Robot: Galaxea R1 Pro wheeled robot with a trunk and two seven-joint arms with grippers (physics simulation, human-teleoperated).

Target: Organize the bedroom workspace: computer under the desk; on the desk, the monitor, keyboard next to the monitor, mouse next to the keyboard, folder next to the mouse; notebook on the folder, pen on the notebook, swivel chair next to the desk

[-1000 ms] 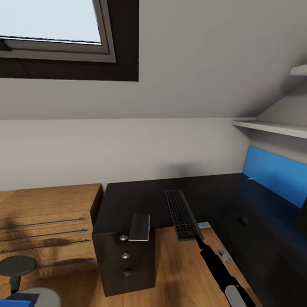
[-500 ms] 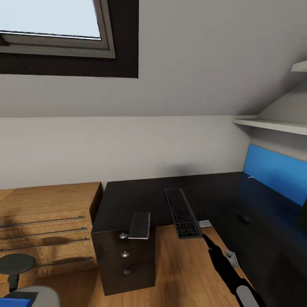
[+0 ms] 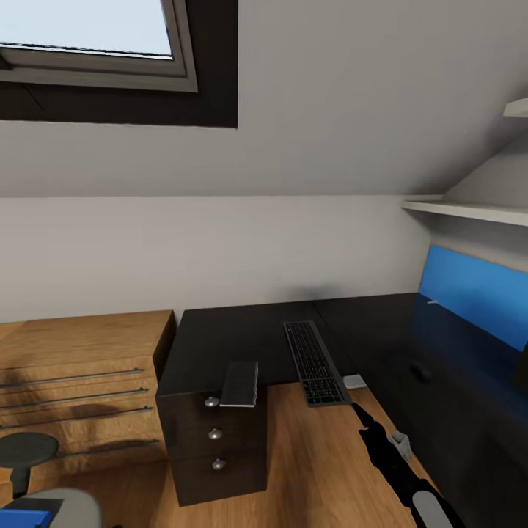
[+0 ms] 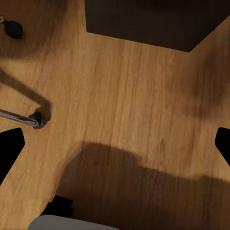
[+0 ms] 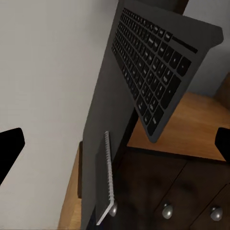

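Note:
The black keyboard lies on the glossy black desk, its near end hanging over the front edge. My right gripper is open, just off that near end and not touching it. A small black mouse rests on the desk's right wing. At the lower left are the swivel chair's armrest and grey seat, with the blue folder on it. My left gripper is open above the wood floor, by a chrome chair leg.
A thin grey book-like slab overhangs the drawer unit with silver knobs. A low light-wood cabinet stands left of the desk. A blue panel and white shelves line the right wall.
My right arm has drawn back a little from the keyboard's near end, toward the lower right. The head view has shifted slightly; the keyboard stays on the desk.

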